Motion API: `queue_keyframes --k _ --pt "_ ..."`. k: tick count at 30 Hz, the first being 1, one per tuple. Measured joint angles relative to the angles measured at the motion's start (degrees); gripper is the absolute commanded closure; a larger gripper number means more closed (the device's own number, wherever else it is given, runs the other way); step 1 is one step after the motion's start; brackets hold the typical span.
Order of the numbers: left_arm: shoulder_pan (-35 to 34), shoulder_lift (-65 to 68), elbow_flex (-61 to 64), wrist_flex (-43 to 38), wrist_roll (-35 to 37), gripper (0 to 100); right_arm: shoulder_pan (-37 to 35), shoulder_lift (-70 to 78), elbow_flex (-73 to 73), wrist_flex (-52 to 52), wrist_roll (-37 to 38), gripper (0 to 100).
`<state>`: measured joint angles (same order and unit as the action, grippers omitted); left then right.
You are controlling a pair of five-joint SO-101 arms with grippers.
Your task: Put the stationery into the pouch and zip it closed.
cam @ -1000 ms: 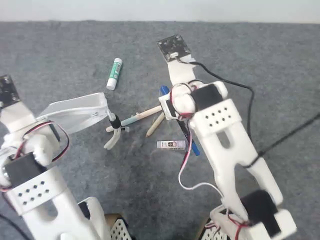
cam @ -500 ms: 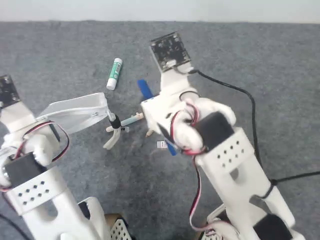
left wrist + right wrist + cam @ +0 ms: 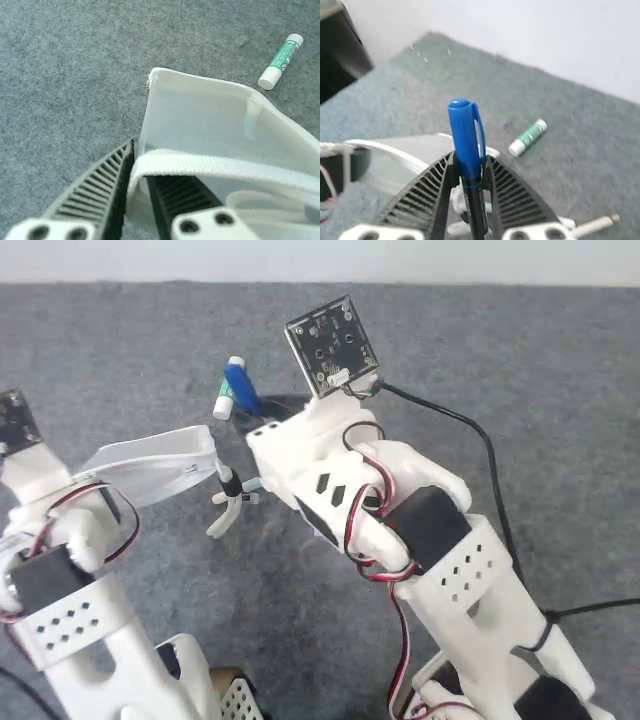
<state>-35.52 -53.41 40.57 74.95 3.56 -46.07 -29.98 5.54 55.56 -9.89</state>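
High view: blue pen (image 3: 242, 393) half hides the glue stick (image 3: 222, 407), upper centre. Right gripper (image 3: 468, 167) clamps that pen; left gripper (image 3: 138, 167) pinches the pouch (image 3: 210, 117) rim.

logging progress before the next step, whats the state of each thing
pouch, open, edge in left gripper
left gripper, shut on pouch
blue pen, capped, held in the air
right gripper, shut on blue pen
glue stick, capped, lying outside pouch
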Motion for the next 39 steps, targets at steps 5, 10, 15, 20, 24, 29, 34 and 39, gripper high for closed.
queue_keyframes --k 5,10,15,20,24,29,34,39 --pt "1.0 0.0 0.0 0.0 0.0 99 -2.4 -0.3 0.0 -5.5 -0.2 99.1" --pt "1.6 0.0 0.0 0.0 0.0 99 -3.6 -5.5 5.6 -12.3 -0.4 99.1" --pt "5.6 0.0 0.0 0.0 0.0 99 -3.6 -11.3 15.9 -21.4 -0.4 99.1" --pt "6.3 0.0 0.0 0.0 0.0 99 -6.0 -15.7 26.6 -31.6 -0.4 99.2" --pt "6.3 0.0 0.0 0.0 0.0 99 -6.5 -17.8 32.5 -39.6 -0.4 99.2" --pt "6.9 0.0 0.0 0.0 0.0 99 -6.8 -18.3 35.5 -45.3 -0.4 99.2" --pt "8.4 0.0 0.0 0.0 0.0 99 -6.8 -18.3 38.0 -49.6 -0.4 99.2" --pt "8.4 0.0 0.0 0.0 0.0 99 -6.8 -19.3 43.7 -56.8 -0.4 99.2"
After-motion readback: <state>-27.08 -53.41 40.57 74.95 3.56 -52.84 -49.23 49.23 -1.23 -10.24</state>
